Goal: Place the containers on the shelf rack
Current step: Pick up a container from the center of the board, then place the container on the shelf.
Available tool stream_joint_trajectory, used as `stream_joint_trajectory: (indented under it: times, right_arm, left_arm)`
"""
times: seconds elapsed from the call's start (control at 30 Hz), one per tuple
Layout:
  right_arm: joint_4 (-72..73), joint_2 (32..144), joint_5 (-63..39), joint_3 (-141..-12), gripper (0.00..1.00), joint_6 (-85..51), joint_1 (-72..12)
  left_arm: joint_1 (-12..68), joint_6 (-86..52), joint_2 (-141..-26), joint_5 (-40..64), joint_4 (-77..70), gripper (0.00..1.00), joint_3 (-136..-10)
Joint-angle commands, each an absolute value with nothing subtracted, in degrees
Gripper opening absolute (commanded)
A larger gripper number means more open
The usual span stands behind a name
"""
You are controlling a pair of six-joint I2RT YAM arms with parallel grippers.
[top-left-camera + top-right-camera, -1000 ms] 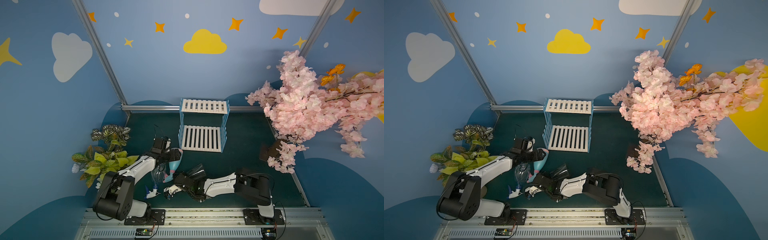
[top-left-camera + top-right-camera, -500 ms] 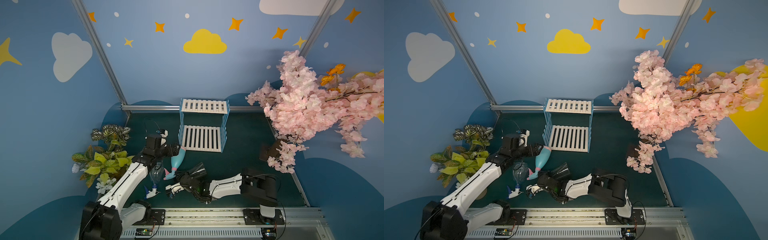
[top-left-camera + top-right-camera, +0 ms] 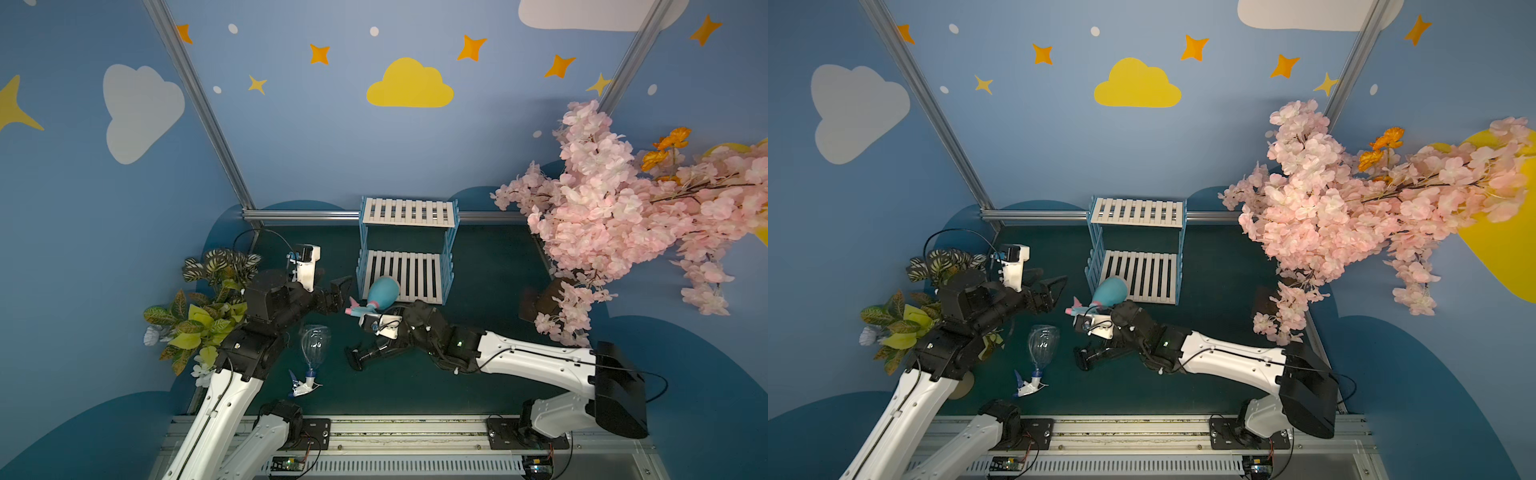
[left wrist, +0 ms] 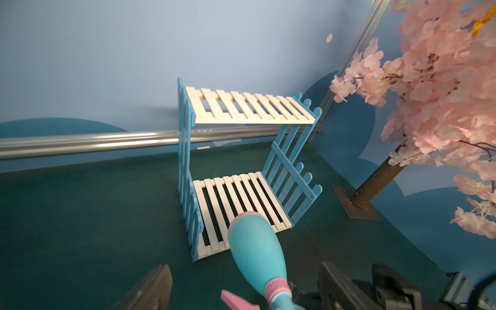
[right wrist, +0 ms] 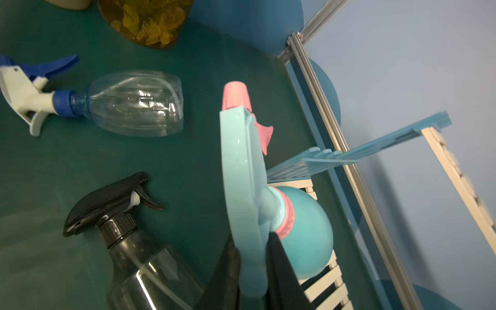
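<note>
Right wrist view is the clearest one here: the right gripper (image 5: pixel 252 247) has its black fingers (image 5: pixel 281 268) pinched on the flat spray head of the light-blue bottle (image 5: pixel 303 236), right by the pink collar. The bottle is tipped way over, with its pink nozzle pointing away from the shelf rack (image 5: pixel 322 161).

Reply: yep, and in both top views the bottle's fat end sits over the near left corner of the rack's lower shelf. Nobody can tell from these shots whether the base actually rests on the slats or hangs just above them.

OP: and the left gripper (image 3: pixel 334 297)?

Reply: spread wide, nothing between its fingers (image 4: pixel 150 290). It hovers just beside the pink nozzle, on the side away from the rack, aimed at the bottle. In a top view there is a small gap between them, so no contact.

OP: the other two are both down on the green mat (image 3: pixel 478 270). The clear bottle (image 3: pixel 314 343) lies on its side between the two arms, white-blue trigger toward the near edge. The dark bottle (image 3: pixel 370 353) lies on its side right under the right wrist, black trigger pointing toward the clear one. Both are off the rack.
</note>
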State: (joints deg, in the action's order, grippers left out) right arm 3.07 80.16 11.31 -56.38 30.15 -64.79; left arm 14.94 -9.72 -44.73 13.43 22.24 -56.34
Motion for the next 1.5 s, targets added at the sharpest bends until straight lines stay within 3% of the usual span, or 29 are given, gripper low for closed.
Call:
stream_joint_trajectory:
  times: [0.0,0.23,0.53,0.9,1.1,1.47]
  right_arm:
    - [-7.4,75.4,-1.9,-59.9,0.0,14.4,-59.6]
    - [-12.3,69.7,-9.3,-61.1,0.0,-2.5,-48.3]
    - [6.5,68.3,17.3,-49.8,0.0,-24.1,-46.2]
    - [12.5,81.3,31.4,-56.1,0.0,-29.5,-45.7]
    - [15.5,88.0,31.3,-60.1,0.0,-35.3,-43.2]
    - [16.5,97.8,33.5,-67.7,0.0,-32.8,-41.5]
  left_arm:
    - [14.7,-5.1,-44.1,19.9,22.7,0.89,-57.6]
    - [14.6,-0.3,-46.3,29.4,22.6,0.9,-55.9]
    - [15.6,-12.7,-49.0,25.7,9.7,0.9,-45.0]
    - [22.7,-11.9,-54.0,16.3,8.2,0.9,-41.2]
    - [25.8,-9.8,-55.0,15.9,8.3,0.9,-40.6]
    - [28.1,-7.2,-55.9,13.5,12.0,0.91,-42.6]
